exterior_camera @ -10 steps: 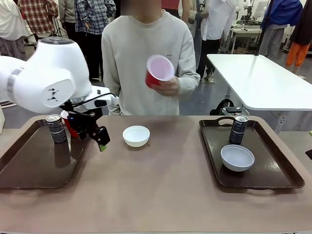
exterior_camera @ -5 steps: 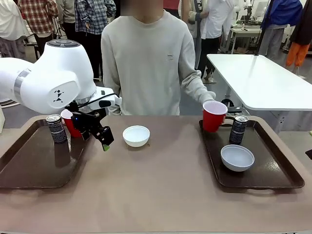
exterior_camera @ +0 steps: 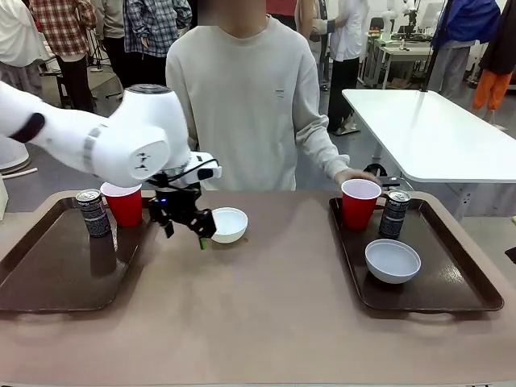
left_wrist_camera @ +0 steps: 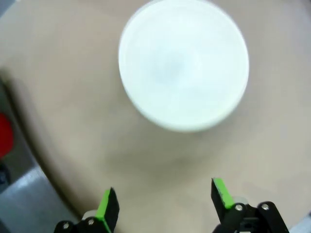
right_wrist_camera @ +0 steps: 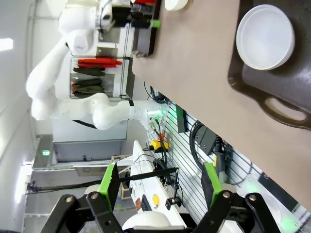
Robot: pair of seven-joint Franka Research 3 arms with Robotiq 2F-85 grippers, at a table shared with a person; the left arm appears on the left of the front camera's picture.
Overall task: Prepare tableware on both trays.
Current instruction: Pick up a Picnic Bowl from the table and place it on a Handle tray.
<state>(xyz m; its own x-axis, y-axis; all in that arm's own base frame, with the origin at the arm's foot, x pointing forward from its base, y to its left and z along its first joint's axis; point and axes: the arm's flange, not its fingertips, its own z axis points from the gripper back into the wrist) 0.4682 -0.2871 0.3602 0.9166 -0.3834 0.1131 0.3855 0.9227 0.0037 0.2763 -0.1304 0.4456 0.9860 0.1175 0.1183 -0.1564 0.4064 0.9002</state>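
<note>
My left gripper [exterior_camera: 190,228] hangs open over the tabletop, just left of a white bowl [exterior_camera: 226,224]. In the left wrist view that bowl [left_wrist_camera: 183,63] lies ahead of the open gripper [left_wrist_camera: 164,201], with nothing between the fingers. The left tray [exterior_camera: 48,274] holds a red cup [exterior_camera: 125,205] and a dark can [exterior_camera: 93,213]. On the right tray [exterior_camera: 451,298] stand a red cup [exterior_camera: 359,203], a can [exterior_camera: 394,213] and a white bowl [exterior_camera: 393,260]. The person's hand [exterior_camera: 352,173] rests just behind that cup. My right gripper [right_wrist_camera: 160,182] is open, off the table beyond the right tray [right_wrist_camera: 291,87] and its bowl [right_wrist_camera: 265,36].
The person stands at the far edge of the tan table [exterior_camera: 266,314], between the two trays. A white table [exterior_camera: 435,133] stands behind on the right, and other people stand farther off.
My left gripper has swung right, away from the red cup on the left tray, to the white bowl. The person has set the second red cup down on the right tray.
</note>
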